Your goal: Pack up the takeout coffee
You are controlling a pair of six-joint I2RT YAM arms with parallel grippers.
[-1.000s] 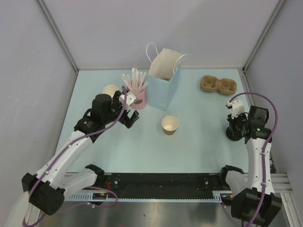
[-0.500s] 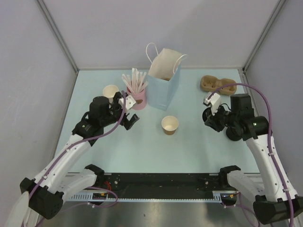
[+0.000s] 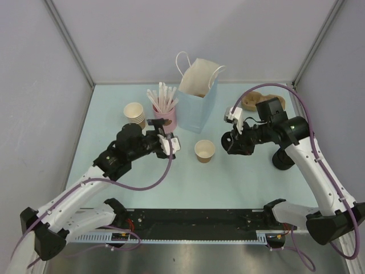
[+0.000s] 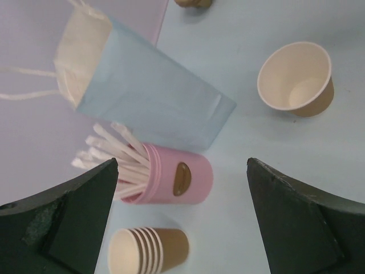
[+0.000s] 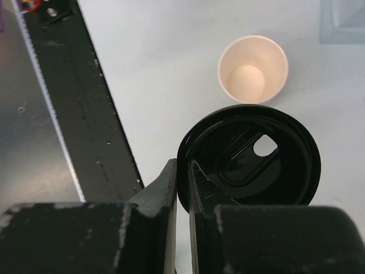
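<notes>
A small kraft-brown paper cup [image 3: 205, 150] stands open, without a lid, at the table's middle; it also shows in the left wrist view [image 4: 296, 80] and the right wrist view [image 5: 252, 68]. My right gripper [image 3: 232, 142] [image 5: 183, 171] is shut on the rim of a round black plastic lid [image 5: 251, 157], held on edge just right of the cup and above the table. My left gripper [image 3: 169, 144] [image 4: 182, 162] is open and empty, left of the cup, in front of the pink cup. The light-blue paper bag [image 3: 197, 100] [image 4: 154, 97] stands open behind the cup.
A pink cup with white straws [image 3: 165, 119] [image 4: 177, 182] and a stack of tan lidless cups [image 3: 135, 113] [image 4: 148, 254] stand at the back left. A brown cup carrier [image 3: 249, 100] lies at the back right, partly behind my right arm. A black object [image 3: 282, 158] sits at the right.
My right arm has swung left from the black object at the right edge, carrying the lid to beside the open cup. My left gripper has moved right, closer to the cup.
</notes>
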